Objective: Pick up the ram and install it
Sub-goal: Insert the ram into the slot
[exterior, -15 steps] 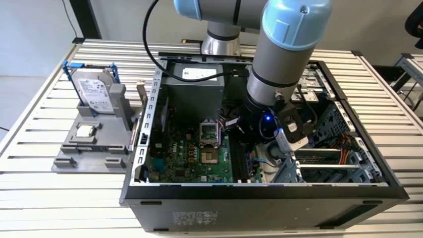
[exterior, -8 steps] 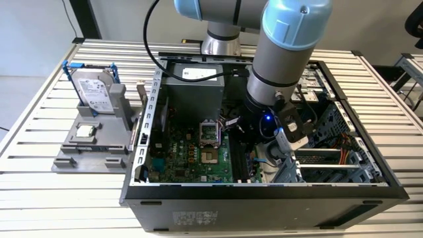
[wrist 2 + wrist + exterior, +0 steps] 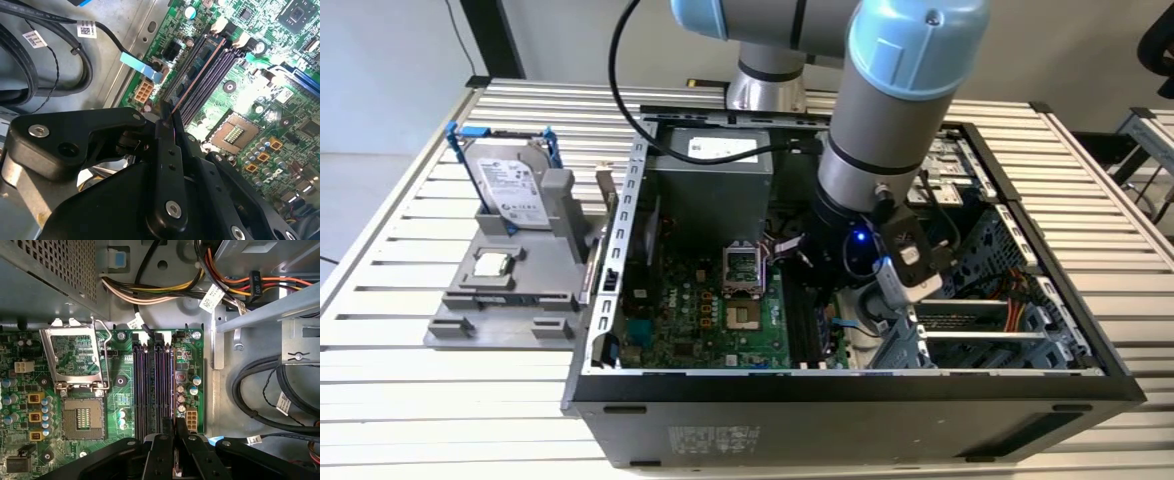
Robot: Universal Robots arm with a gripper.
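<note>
Inside the open computer case (image 3: 854,385), the gripper (image 3: 169,131) holds the ram (image 3: 196,75) edge-on between closed fingers, the thin stick running from frame centre toward the upper right of the second wrist view, over the outermost black memory slots (image 3: 152,385). A clean seating likely depends on keeping the stick parallel with its slot on the green motherboard (image 3: 120,390), pressing straight and evenly.
</note>
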